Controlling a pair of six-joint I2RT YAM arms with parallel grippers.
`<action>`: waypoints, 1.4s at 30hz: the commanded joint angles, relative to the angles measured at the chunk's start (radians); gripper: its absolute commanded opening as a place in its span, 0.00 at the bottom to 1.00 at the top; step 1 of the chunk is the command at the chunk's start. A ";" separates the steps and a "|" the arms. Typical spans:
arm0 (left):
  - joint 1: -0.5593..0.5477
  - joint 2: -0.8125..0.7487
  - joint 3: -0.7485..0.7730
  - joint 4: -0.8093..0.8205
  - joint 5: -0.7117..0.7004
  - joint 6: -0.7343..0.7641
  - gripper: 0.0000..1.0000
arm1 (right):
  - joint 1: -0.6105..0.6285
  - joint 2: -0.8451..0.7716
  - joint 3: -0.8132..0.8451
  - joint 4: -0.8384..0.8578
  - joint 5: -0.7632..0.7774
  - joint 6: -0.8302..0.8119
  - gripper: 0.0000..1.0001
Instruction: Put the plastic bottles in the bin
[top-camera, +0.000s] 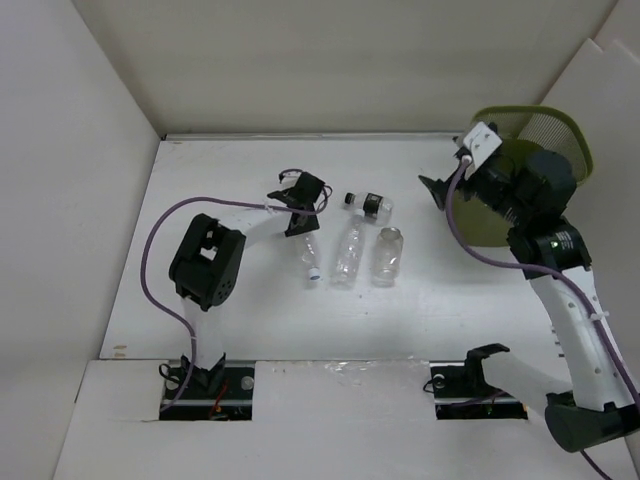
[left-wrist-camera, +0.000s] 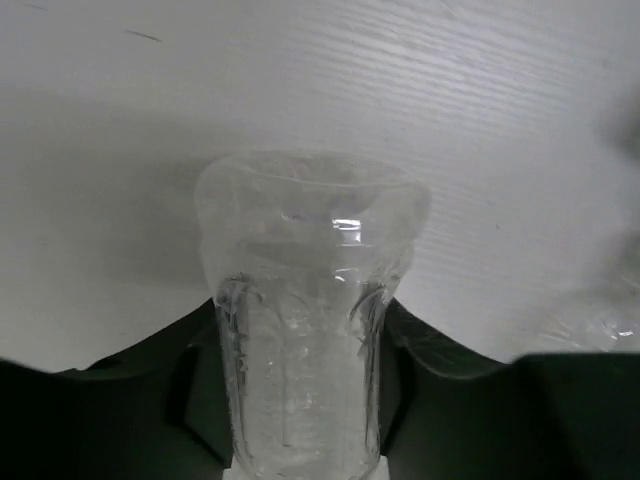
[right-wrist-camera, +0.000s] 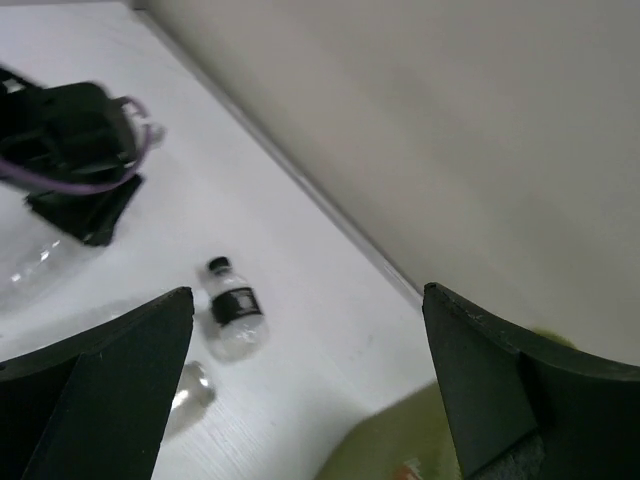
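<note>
My left gripper (top-camera: 300, 203) is shut on a clear unlabelled bottle (left-wrist-camera: 300, 330), with a finger against each of its sides (left-wrist-camera: 300, 305). From above, this bottle (top-camera: 310, 256) lies lengthwise on the white table. Two more clear bottles (top-camera: 348, 255) (top-camera: 386, 254) lie next to it on its right. A black-labelled bottle (top-camera: 368, 205) lies behind them and also shows in the right wrist view (right-wrist-camera: 232, 310). My right gripper (top-camera: 437, 190) is open and empty (right-wrist-camera: 308, 300), held up by the left rim of the olive-green bin (top-camera: 575, 150). The bin's edge also shows in the right wrist view (right-wrist-camera: 400, 450).
White walls enclose the table at the back, left and right. The bin stands in the far right corner, partly covered by the right arm. The left arm's purple cable (top-camera: 160, 235) loops beside it. The arm bases sit at the near edge.
</note>
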 joint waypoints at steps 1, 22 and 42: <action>0.035 -0.163 -0.003 -0.067 -0.118 -0.043 0.00 | 0.098 -0.008 -0.109 0.135 -0.098 -0.007 1.00; -0.005 -0.843 -0.233 0.741 0.379 0.374 0.00 | 0.415 0.325 -0.269 1.241 -0.340 0.682 1.00; -0.005 -0.920 -0.267 0.810 0.594 0.303 0.12 | 0.537 0.577 -0.101 1.278 -0.242 0.702 0.21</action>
